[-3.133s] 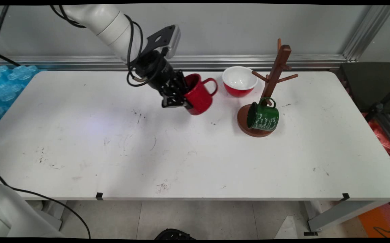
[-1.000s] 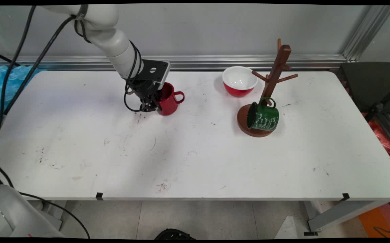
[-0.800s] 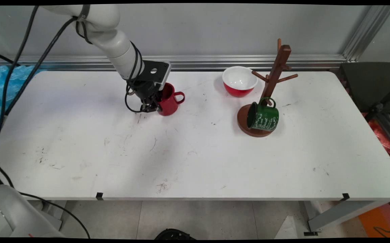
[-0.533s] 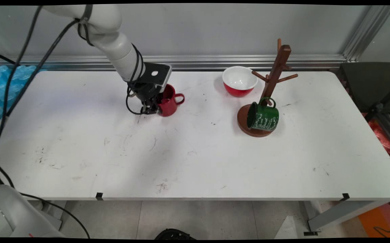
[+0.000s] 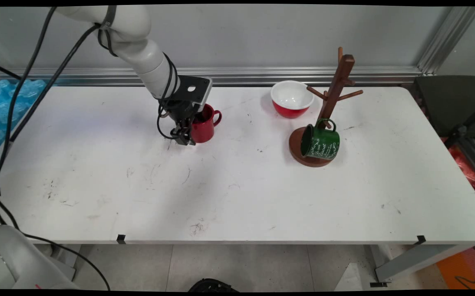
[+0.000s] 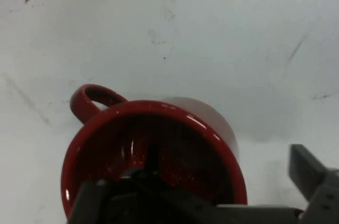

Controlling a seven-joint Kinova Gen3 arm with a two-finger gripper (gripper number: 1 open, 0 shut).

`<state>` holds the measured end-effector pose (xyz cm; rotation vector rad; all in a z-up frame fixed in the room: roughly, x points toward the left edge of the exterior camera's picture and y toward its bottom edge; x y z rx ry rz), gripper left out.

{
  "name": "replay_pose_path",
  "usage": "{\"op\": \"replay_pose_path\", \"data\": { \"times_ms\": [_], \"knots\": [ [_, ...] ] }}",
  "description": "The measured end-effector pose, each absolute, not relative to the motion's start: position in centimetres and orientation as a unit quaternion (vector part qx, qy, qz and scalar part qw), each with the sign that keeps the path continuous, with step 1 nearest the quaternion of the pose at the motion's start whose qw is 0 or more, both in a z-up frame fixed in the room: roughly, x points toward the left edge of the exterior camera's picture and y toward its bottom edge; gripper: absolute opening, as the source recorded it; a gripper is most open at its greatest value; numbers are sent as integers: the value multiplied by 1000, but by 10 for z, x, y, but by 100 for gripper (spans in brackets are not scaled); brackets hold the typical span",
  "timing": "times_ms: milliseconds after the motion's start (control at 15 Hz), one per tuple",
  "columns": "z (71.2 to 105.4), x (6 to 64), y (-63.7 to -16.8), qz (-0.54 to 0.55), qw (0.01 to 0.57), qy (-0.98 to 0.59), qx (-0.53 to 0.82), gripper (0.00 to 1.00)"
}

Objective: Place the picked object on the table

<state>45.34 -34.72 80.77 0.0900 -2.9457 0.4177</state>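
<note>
Red mug (image 5: 203, 128) upright on white table (image 5: 237, 193) toward its far edge, handle to picture right, gripper (image 5: 186, 137) fingers spread astride the mug's left wall, one inside the rim, wooden mug tree (image 5: 331, 98) with green mug (image 5: 320, 142) and red bowl (image 5: 291, 98) well apart to the right, bare tabletop in front.

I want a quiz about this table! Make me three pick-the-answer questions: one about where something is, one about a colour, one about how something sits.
1. Where does the green mug hang?
A. on the wooden mug tree
B. inside the bowl
C. on the floor

2. What colour is the bowl inside?
A. blue
B. white
C. black

3. How does the red mug by the end effector sit?
A. upside down
B. on its side
C. upright on the table

Answers: 1 A, its handle hooks a low peg. 2 B, white inside, red outside. 3 C, its open mouth faces up.
</note>
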Motion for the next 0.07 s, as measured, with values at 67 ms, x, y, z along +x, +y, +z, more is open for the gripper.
{"op": "replay_pose_path", "data": {
  "times_ms": [67],
  "knots": [
    [808,452,-348,141,83,-986,29,100]
  ]
}}
